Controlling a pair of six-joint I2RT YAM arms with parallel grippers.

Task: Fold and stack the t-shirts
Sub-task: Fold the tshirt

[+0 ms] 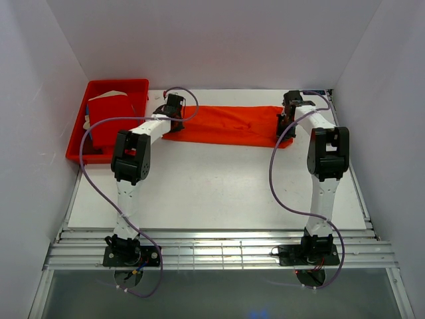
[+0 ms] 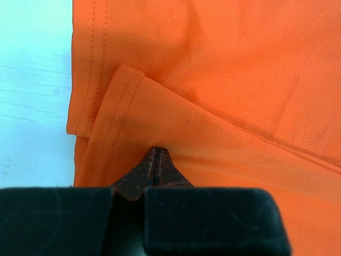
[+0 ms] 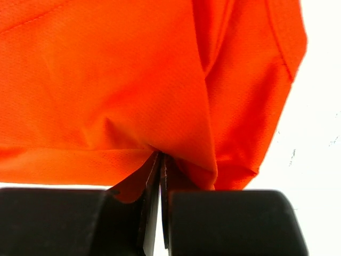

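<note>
The bright orange t-shirt (image 1: 229, 125) lies as a long folded strip across the back of the table. My left gripper (image 1: 174, 124) is at the strip's left end and my right gripper (image 1: 284, 127) at its right end. In the left wrist view the left gripper (image 2: 156, 151) is shut, pinching the orange cloth (image 2: 213, 80) beside a hemmed fold. In the right wrist view the right gripper (image 3: 161, 156) is shut on bunched orange cloth (image 3: 106, 80) near the shirt's corner. The deeper red t-shirt (image 1: 106, 121) lies folded in the tray.
A rigid red plastic tray (image 1: 116, 84) stands at the back left corner. White walls enclose the table on the left, back and right. The white tabletop (image 1: 219, 193) reaches forward to a metal rail (image 1: 219, 252) where the arm bases sit. Purple cables loop beside both arms.
</note>
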